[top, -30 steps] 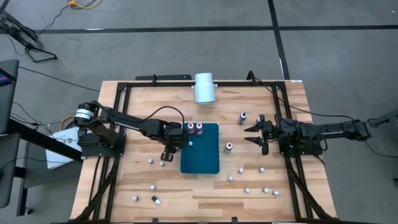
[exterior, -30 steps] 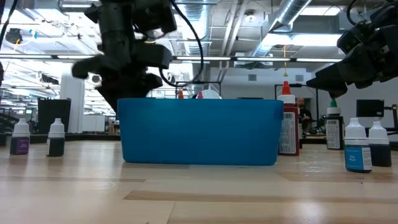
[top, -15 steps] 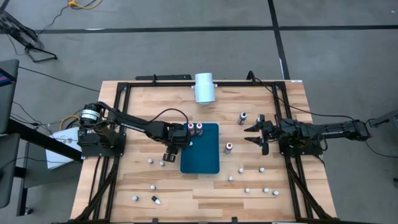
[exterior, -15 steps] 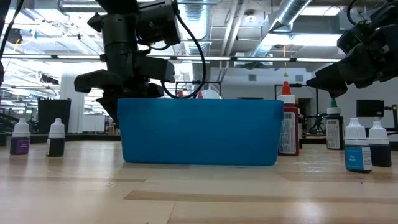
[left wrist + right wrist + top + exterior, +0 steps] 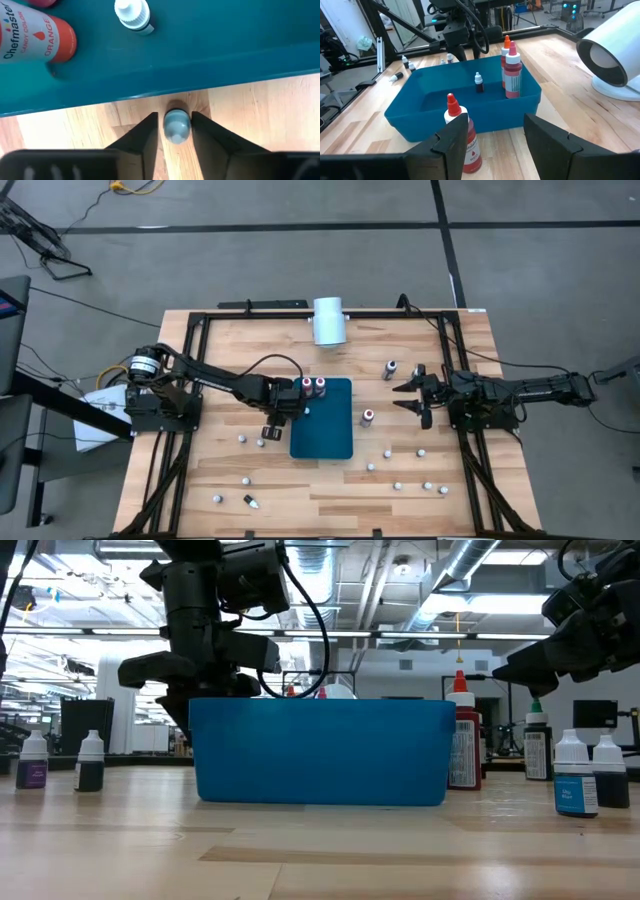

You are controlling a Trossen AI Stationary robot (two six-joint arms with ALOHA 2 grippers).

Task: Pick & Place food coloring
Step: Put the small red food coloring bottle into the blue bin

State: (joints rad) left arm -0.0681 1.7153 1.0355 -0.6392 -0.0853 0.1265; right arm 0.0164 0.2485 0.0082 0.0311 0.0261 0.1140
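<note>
Straddling small bottle (image 5: 176, 125) | left pincer (image 5: 175, 131) | narrowly parted, fingers flanking

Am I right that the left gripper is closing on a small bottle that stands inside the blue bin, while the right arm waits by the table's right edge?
Not quite: the small bottle between the left gripper's fingers stands on the wooden table just outside the blue bin, as the left wrist view shows. The rest holds.

I'm reaching the left arm in toward the table's middle, its left gripper (image 5: 177, 131) pointing down, fingers (image 5: 145, 137) standing narrowly apart. I'm holding the right arm level at the right side, right gripper (image 5: 495, 137) partly open.
</note>
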